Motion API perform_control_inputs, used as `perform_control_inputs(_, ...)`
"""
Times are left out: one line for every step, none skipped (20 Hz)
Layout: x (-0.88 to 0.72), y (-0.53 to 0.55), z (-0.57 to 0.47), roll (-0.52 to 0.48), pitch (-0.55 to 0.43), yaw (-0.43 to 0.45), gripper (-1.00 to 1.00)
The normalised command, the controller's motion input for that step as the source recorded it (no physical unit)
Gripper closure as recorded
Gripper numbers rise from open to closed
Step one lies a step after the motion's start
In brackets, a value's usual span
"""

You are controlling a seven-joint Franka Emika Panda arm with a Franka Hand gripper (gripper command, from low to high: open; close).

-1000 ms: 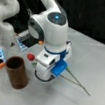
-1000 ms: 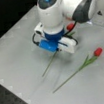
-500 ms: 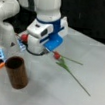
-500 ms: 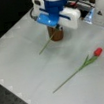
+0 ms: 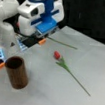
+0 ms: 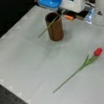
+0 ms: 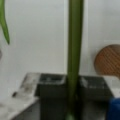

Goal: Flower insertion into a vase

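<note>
The vase (image 5: 16, 73) (image 6: 54, 26) is a dark-brown cylinder standing upright on the grey table; in the wrist view its edge (image 7: 108, 62) shows at the right. My gripper (image 5: 41, 37) (image 6: 60, 13) (image 7: 72, 100) hangs above the table close to the vase, shut on a thin green flower stem (image 5: 63, 44) (image 6: 47, 27) (image 7: 74, 50). In a front view the stem slants across the vase's mouth. The held flower's head is hidden by the hand. A second flower with a red bud (image 5: 57, 55) (image 6: 98, 51) lies flat on the table, apart from the vase.
A white arm base (image 5: 3, 23) stands at a front view's left, with blue and orange parts (image 5: 42, 42) near it. A black perforated mat (image 6: 13, 102) borders the table at a front view's bottom left. Dark background lies behind the table.
My gripper has carried the green stem away from the table's middle and towards the vase. The red-budded flower has stayed where it lay.
</note>
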Motion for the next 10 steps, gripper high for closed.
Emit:
perform_control_inputs(-0.69,-0.37,-0.04,0.068,0.043,-0.106,1.0)
perform_control_inputs(-0.82,-0.46,0.0,0.065,0.023,-0.087,1.0)
perform_control_inputs(-0.92,-0.53,0.03,0.052,-0.005,-0.066,1.0)
perform_control_inputs(-0.99,-0.58,0.04,0.036,-0.028,-0.049,1.0)
perform_control_inputs(-1.0,-0.64,0.04,0.023,-0.057,-0.033,1.0)
perform_control_inputs(-1.0,-0.59,0.0,0.012,-0.087,-0.01,1.0)
perform_control_inputs(-1.0,-0.59,-0.04,0.008,-0.117,0.01,1.0)
perform_control_inputs(-1.0,-0.56,-0.09,0.008,-0.15,0.021,1.0)
perform_control_inputs(-0.96,-0.5,-0.12,-0.002,-0.166,0.04,1.0)
perform_control_inputs(-0.92,-0.45,-0.16,-0.014,-0.179,0.053,1.0)
